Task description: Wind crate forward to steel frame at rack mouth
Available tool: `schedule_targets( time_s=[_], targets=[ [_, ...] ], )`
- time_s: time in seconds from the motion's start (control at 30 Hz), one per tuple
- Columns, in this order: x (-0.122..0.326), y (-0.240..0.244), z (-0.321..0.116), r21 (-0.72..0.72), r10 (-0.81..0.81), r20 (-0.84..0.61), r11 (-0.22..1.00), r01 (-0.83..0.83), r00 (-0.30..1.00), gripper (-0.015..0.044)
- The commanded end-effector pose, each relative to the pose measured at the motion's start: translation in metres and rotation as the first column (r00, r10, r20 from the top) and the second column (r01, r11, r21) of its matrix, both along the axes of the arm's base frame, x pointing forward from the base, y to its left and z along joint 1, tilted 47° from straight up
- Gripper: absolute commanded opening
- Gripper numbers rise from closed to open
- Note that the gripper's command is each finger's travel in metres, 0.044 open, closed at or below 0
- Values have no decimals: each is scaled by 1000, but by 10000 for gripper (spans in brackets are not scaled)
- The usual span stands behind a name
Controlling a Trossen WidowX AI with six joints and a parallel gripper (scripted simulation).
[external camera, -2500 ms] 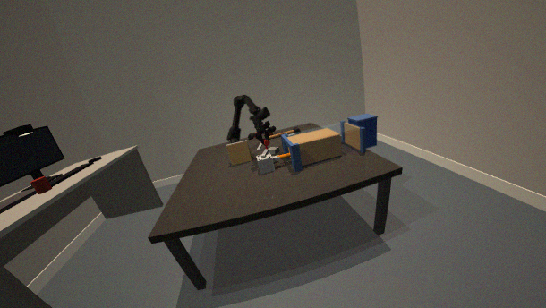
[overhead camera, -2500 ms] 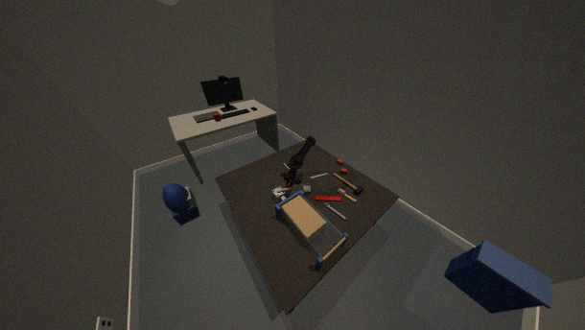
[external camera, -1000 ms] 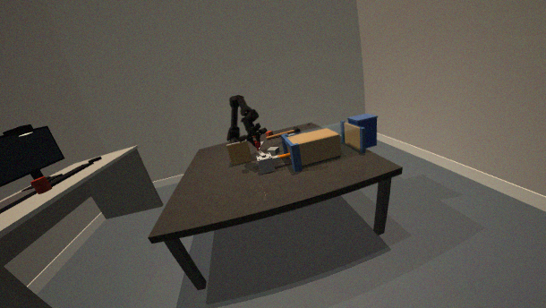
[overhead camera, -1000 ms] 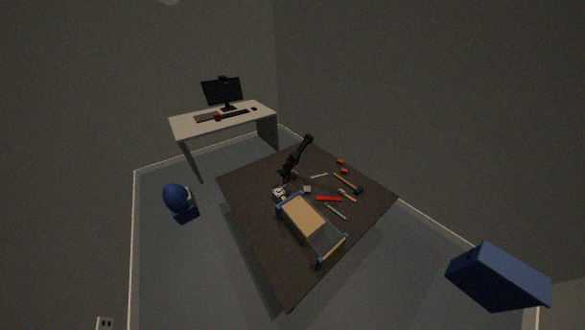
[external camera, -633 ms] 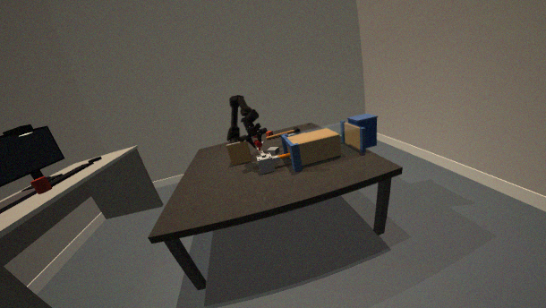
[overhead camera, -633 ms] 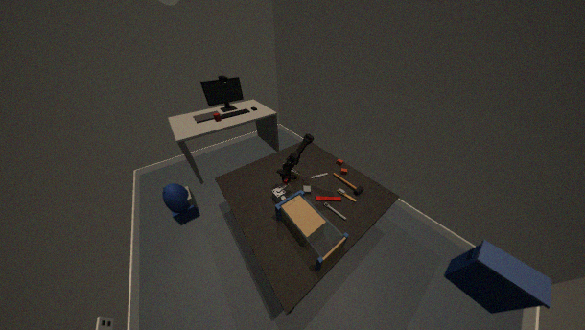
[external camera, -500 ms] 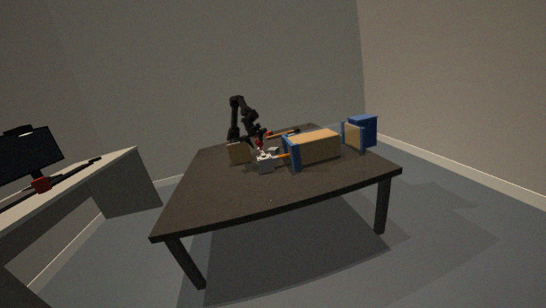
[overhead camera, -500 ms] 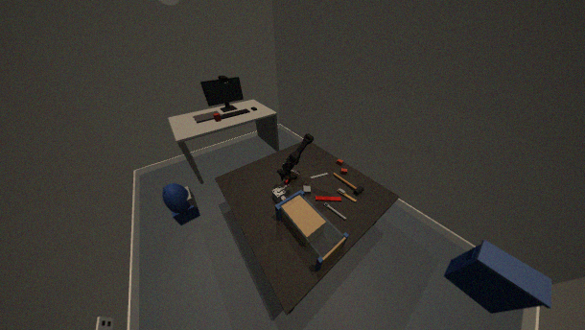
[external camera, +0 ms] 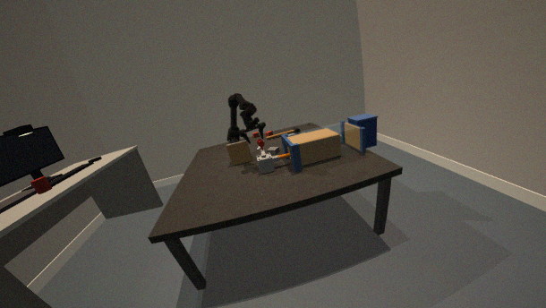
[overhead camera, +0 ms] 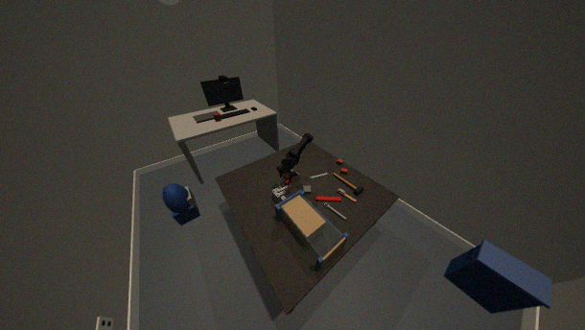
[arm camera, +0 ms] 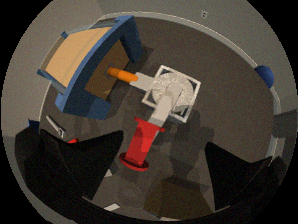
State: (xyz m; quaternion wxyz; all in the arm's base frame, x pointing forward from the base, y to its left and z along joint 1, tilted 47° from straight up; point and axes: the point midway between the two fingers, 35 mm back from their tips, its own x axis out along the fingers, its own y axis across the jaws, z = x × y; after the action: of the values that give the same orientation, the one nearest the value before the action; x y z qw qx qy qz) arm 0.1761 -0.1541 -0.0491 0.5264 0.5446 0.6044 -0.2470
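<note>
The grey winch [arm camera: 174,90] [external camera: 266,165] [overhead camera: 279,193] stands on the dark bench [external camera: 251,197]. The handle is seated in its top, and the handle's red grip [arm camera: 141,143] [external camera: 260,143] sticks out toward me. My gripper [arm camera: 166,142] [external camera: 251,132] [overhead camera: 287,174] is open just above the grip, with the fingers wide on either side and not touching it. An orange strap [arm camera: 123,75] [external camera: 283,156] runs from the winch to the tan crate [arm camera: 76,56] [external camera: 318,145] [overhead camera: 303,215]. The crate's front sits at the blue frame [arm camera: 127,39] [external camera: 291,152] at the cubby's mouth. The crate looks flat.
Two hammers [overhead camera: 347,182] [overhead camera: 346,195], a red tool [overhead camera: 328,198] and a wrench [overhead camera: 335,211] lie on the bench right of the cubby. A tan block [external camera: 238,153] stands left of the winch. The cubby's rear frame [external camera: 354,134] is at its far end.
</note>
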Motion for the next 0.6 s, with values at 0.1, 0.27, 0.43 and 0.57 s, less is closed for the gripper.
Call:
schedule_targets(
  time_s=[0.1, 0.27, 0.43, 0.57],
  targets=[
    [0, -18, 18, -15, 1, 6, 1000, -1, 1000, 440],
    [0, -18, 18, -15, 1, 6, 1000, -1, 1000, 440],
    [-5, -23, 30, -15, 1, 4, 1000, -1, 1000, 440],
    [-24, -35, 64, -14, 1, 2, 1000, -1, 1000, 440]
  ],
)
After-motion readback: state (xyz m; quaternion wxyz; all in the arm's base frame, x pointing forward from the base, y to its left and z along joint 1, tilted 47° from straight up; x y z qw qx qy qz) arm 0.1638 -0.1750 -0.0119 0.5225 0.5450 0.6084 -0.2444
